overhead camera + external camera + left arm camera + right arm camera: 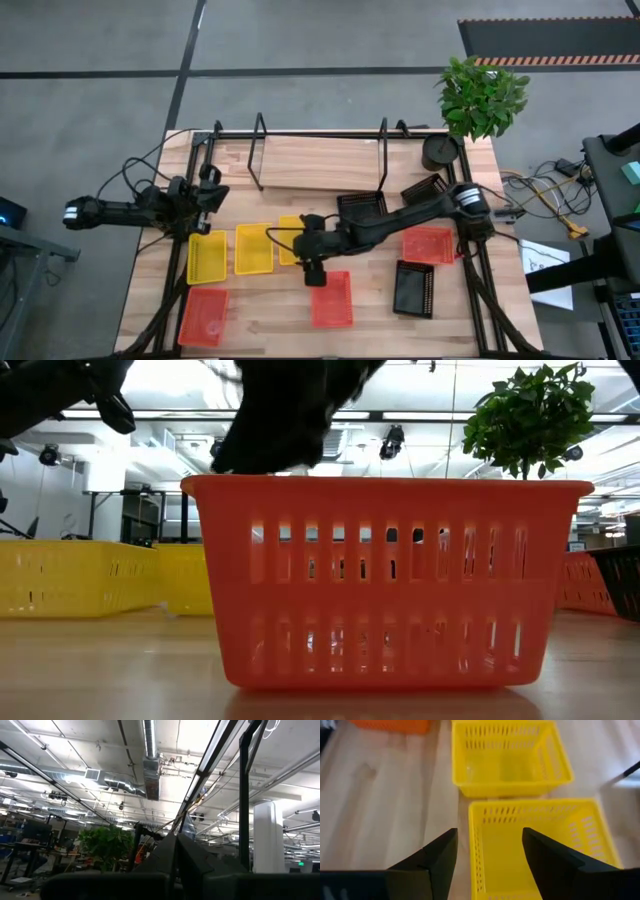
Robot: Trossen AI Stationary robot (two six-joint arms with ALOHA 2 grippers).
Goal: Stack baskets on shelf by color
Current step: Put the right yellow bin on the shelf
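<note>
right gripper open over a yellow basket wall, nothing on the shelf yet

right gripper [487,852] hangs with fingers spread wide, holding nothing. in the right wrist view the near wall of a yellow basket [540,850] sits in the gap between them. a second yellow basket [507,755] lies just beyond it, and the high view shows a third at the left end of the row [207,257]. left gripper [208,190] waits at the table's left edge, fingers shut and empty.

baskets are all loose on the table: yellow row left of centre, orange ones at [332,298], [204,314] and [430,243], black ones at [414,288], [361,207] and [424,187]. the shelf [320,160] at the far side holds no basket.

risks, as i judge them:
- wall is thin and perforated, so a shallow bite could slip and drop the basket mid carry.
- the yellow baskets sit almost touching, so a finger coming down off line may shove or snag the neighbour.
- the orange basket near the gripper could get clipped by the arm on the swing to the shelf.
- the upright wire loops of the shelf could catch a basket rim on the way in.
</note>
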